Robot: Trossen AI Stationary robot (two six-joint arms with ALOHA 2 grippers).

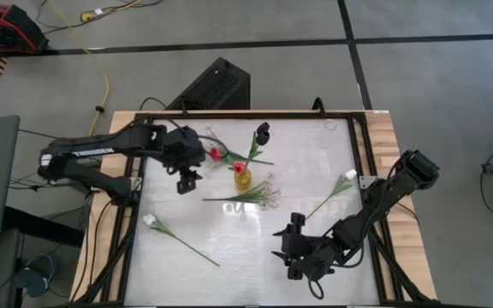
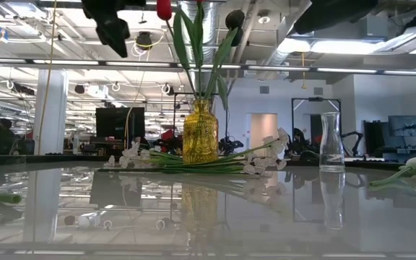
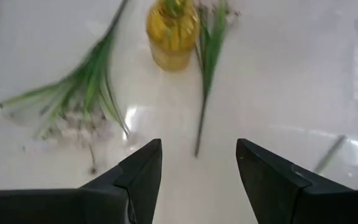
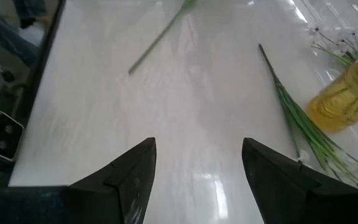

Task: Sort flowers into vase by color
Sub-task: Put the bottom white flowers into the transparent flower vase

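A yellow glass vase [image 1: 243, 179] [image 2: 199, 133] stands mid-table and holds a red bud [image 2: 164, 9] and a dark bloom [image 1: 262, 130] [image 2: 234, 18] on upright stems. A second red bud [image 1: 216, 154] shows just left of it. A spray of tiny white blossoms [image 1: 248, 196] [image 3: 73, 93] lies flat by the vase's foot. One white-bud flower [image 1: 336, 189] lies to the right and another [image 1: 178, 238] near the front left. My left gripper [image 1: 188, 181] [image 3: 199, 146] hangs open above the table, left of the vase. My right gripper [image 1: 278, 243] [image 4: 199, 143] is open over the front right and points left across the table.
A clear glass carafe [image 1: 329, 129] [image 2: 331, 142] stands near the far right corner. The glossy white tabletop is framed by a black rail [image 1: 229, 114]. Bare surface lies between the two grippers and along the near edge.
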